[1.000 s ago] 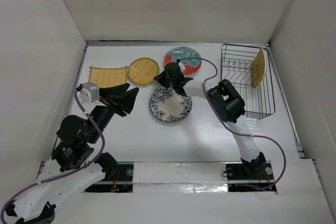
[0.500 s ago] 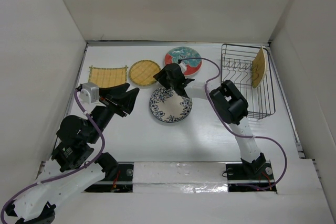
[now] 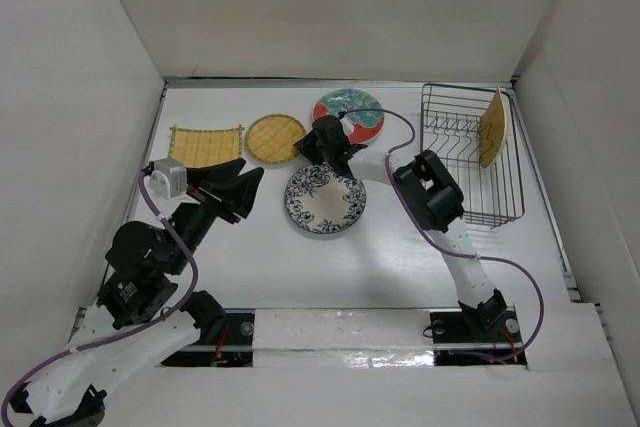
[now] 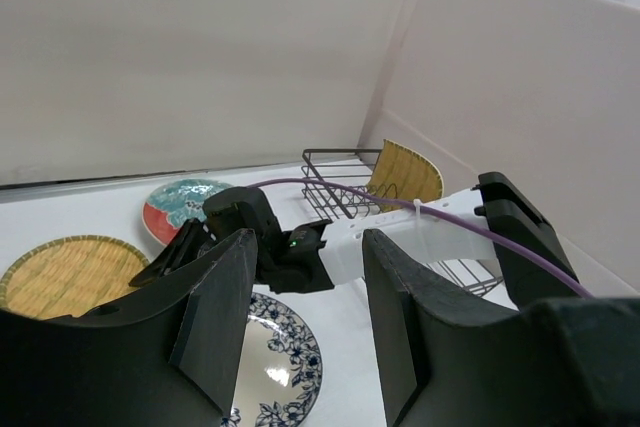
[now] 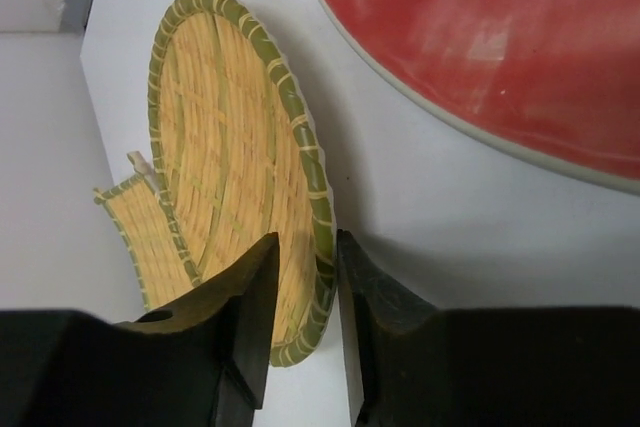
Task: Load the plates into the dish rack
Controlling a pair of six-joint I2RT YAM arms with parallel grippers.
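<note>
My right gripper reaches left across the table. In the right wrist view its jaws stand close together around the green rim of the round yellow woven plate, which lies flat. The red-rimmed teal plate lies just behind it. The blue-and-white floral plate lies in front. A rounded-square yellow plate lies at the far left. A round yellow plate stands upright in the black wire dish rack. My left gripper is open and empty, left of the floral plate.
White walls close in the table on three sides. The rack stands against the right wall, with several free prongs left of the standing plate. The right arm's purple cable arcs over the space between the plates and the rack.
My right gripper has shifted slightly left and back onto the round yellow plate's rim. The left arm and all plates have stayed put.
</note>
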